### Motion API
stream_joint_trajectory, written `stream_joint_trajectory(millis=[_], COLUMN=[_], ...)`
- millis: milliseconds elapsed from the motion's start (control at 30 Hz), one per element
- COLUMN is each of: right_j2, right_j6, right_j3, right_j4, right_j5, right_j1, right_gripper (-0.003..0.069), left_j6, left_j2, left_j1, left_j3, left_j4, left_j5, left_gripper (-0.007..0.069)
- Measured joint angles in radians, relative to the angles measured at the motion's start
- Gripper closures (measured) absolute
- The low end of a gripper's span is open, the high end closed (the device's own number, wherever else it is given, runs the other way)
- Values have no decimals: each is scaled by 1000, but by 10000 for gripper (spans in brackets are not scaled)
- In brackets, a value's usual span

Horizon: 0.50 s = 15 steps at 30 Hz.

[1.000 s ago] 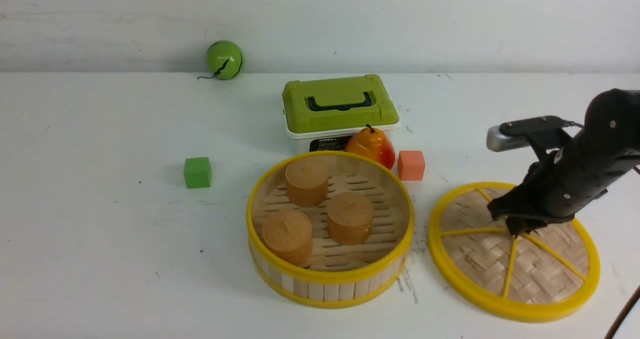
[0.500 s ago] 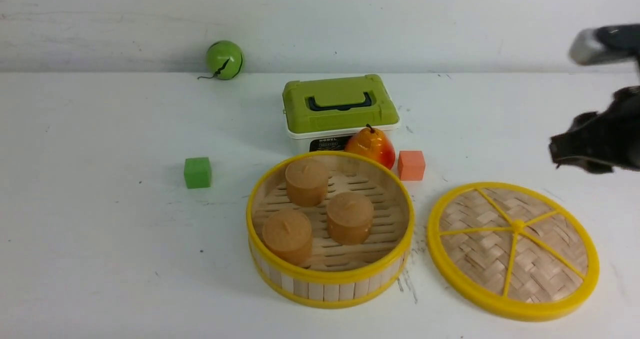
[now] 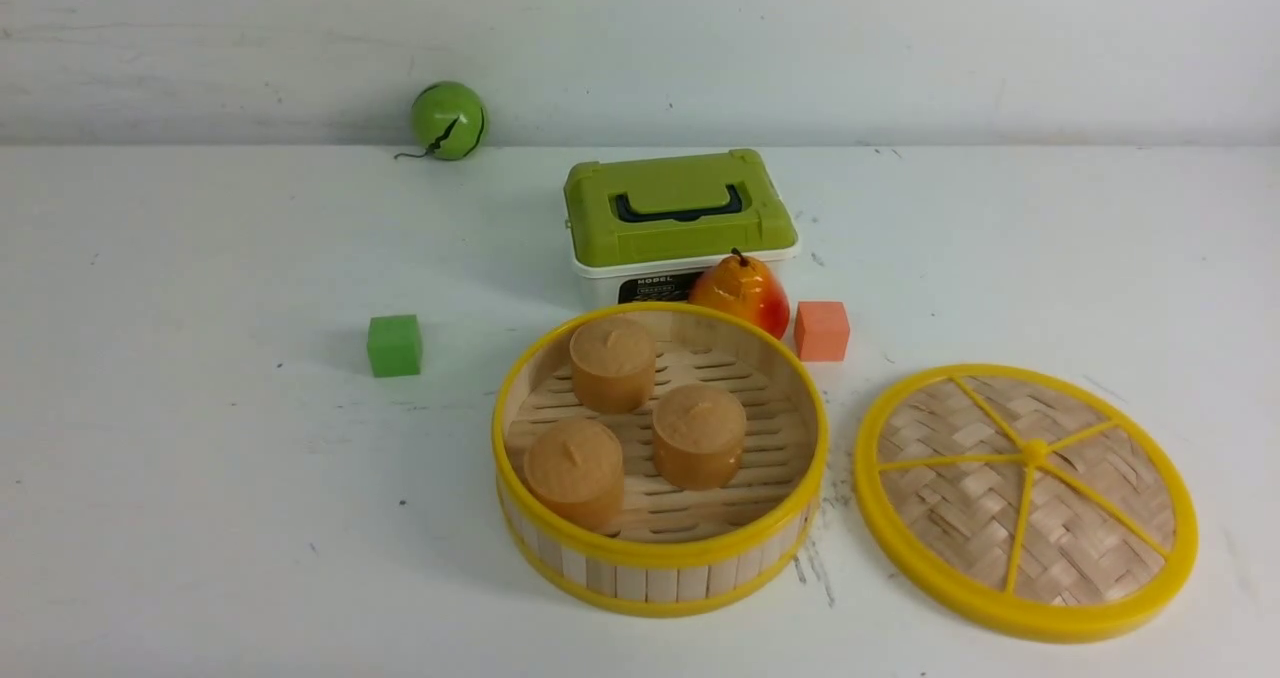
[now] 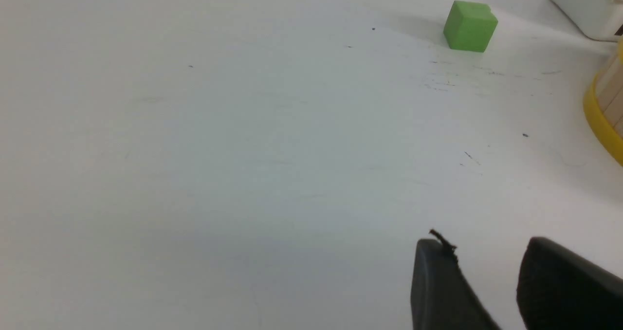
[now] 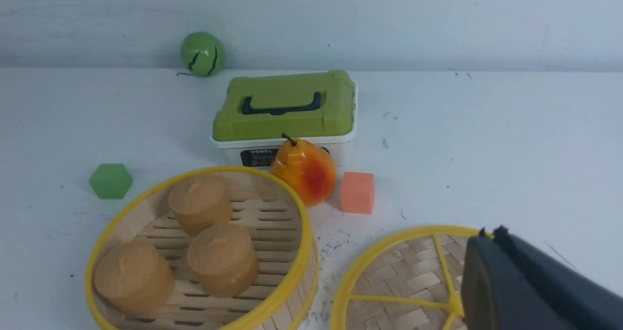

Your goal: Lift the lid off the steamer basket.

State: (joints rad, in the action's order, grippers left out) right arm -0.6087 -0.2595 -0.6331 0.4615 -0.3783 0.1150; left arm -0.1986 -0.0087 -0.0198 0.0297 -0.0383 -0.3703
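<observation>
My left gripper (image 4: 482, 246) hangs over the white table (image 4: 219, 150), fingers a modest gap apart, empty. Swung inward carelessly, it could knock the small green foam cube (image 3: 394, 344) or shove the large round steamer basket (image 3: 660, 576) of pale wooden slats and yellow rims. That basket stands uncovered, holding three brown cylindrical cakes (image 3: 698, 436). The white box with green lid (image 3: 680, 208) behind it is closed, contents hidden. The flat woven-bamboo lid (image 3: 1000, 518) with yellow rim and spokes lies on the table right of the basket, near but apart. My right gripper (image 5: 486, 245) shows as one dark mass over it, so I cannot tell its opening. Dipping there could drag the lid.
</observation>
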Motion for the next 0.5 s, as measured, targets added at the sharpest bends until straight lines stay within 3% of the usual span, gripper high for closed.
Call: stream_joint_trajectory(millis=[167, 333, 500], right_j2=[85, 175, 246], right_j6=[-17, -48, -26], right_j3=[5, 24, 161], right_j4=[-19, -145, -304], right_j5=[-14, -96, -75], right_j1=[0, 0, 0], right_gripper=[681, 681, 681], left_j6=[0, 0, 0], left_j2=[0, 0, 0], left_j1=[0, 0, 0], left_j3=[0, 0, 0], left_j4=[0, 0, 0], left_j5=[0, 0, 0], left_gripper=[384, 384, 384])
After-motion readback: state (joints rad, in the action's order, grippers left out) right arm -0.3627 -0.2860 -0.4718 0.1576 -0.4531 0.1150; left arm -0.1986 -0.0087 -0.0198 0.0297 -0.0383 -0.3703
